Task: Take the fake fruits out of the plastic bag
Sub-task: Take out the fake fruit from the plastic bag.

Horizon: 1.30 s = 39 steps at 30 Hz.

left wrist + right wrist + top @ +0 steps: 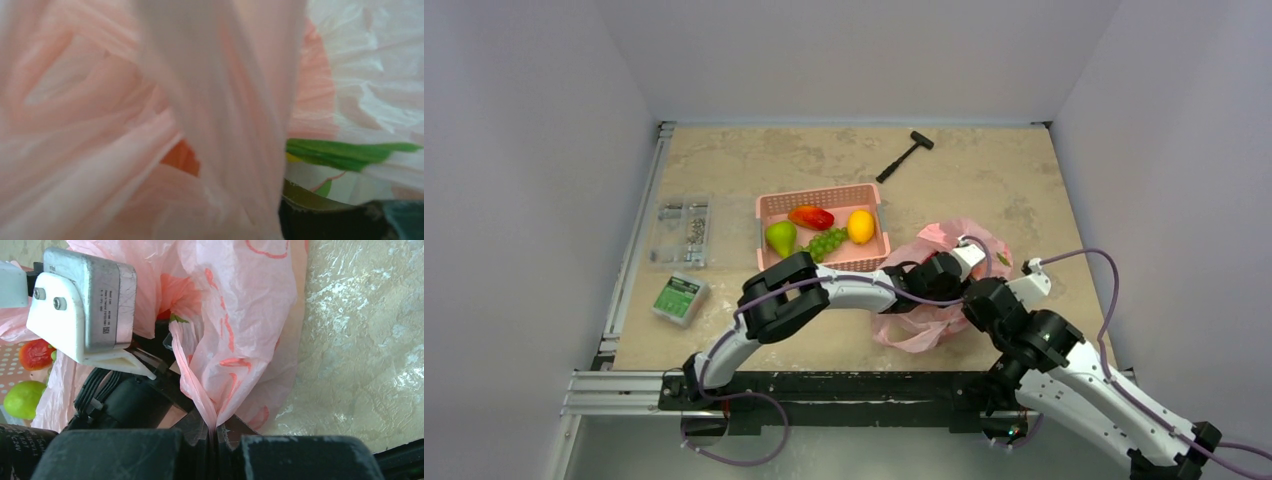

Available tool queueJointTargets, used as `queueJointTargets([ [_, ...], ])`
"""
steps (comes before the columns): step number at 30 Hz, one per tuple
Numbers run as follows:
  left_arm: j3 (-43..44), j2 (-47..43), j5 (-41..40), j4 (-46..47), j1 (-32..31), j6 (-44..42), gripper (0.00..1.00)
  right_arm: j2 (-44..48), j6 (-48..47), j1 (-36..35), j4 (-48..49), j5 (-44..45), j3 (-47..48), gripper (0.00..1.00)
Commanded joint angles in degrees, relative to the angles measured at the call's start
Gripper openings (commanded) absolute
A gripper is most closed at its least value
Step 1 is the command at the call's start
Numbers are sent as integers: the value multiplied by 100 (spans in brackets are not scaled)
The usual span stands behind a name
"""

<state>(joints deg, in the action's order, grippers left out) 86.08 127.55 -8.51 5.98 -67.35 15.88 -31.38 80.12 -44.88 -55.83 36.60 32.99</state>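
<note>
**Left arm deep in the bag, right fingers pinching its rim**

In the top view, a clear parts box (681, 232) and a green packet (680, 297) lay at 9 o'clock of the basket (764, 215), well apart from the work. The basket held a pear (780, 238), grapes (826, 242), a red fruit (811, 216) and an orange-yellow fruit (861, 226). A hammer (905, 156) lay at its 1 o'clock.

The bag (924, 325) sat crumpled on the worktop (724, 330), just beside the basket at its 4 o'clock. The left arm (854, 290) reached into the bag's mouth from 9 o'clock. The left fingers were buried in film, so I could not tell whether they were apart or together. The left wrist view showed pink folds, an orange-red patch (181, 157) and a green leaf (345, 150). That patch was probably a fruit inside the bag, of a kind I could not make out. No banana showed anywhere.

The right fingers (192, 432) were clamped together on a thin pleat of the bag's rim at about its 4 o'clock edge.

Several things could have gone wrong from here:
- The pleat was narrow and the film thin, so a hard pull from the left arm might have slid it free or torn it.
- The left fingers might have closed on film along with the fruit and dragged the whole bag toward the basket.
- Loose folds lay against the left wrist camera block (85, 305) and could have snagged there.
- A glossy fruit gripped unseen might have squirted out.
</note>
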Motion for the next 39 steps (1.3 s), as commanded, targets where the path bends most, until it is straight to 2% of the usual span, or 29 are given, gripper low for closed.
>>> queueJointTargets([
  [1, 336, 175, -659, -206, -96, -271, 53, 140, 107, 6, -14, 75, -54, 0],
  [6, 335, -126, -765, -289, -77, -421, 25, 166, 185, 12, -6, 8, -163, 0],
  [11, 170, -795, -740, -330, -38, -359, 10, 173, 184, 6, -39, 24, -181, 0],
  [17, -134, -1721, -432, -451, 87, -179, 0, 263, 186, 6, -29, 107, -196, 0],
  [24, -632, -2470, -445, -449, 162, 171, 0, 419, 248, 6, -68, 318, -198, 0],
  [27, -1148, -2780, -555, 488, 186, 276, 0, 350, 299, 6, -87, 256, -226, 0],
  [32, -2163, -2916, -452, 2963, 187, 191, 0, 261, 134, 6, 160, 61, -209, 0],
  [35, -2420, -2598, -216, 4238, 183, -74, 0, 264, -137, 9, 465, 102, -22, 0],
  [39, -2658, -1575, -465, 7230, 188, -619, 0, 92, -632, 6, 826, 112, 175, 0],
])
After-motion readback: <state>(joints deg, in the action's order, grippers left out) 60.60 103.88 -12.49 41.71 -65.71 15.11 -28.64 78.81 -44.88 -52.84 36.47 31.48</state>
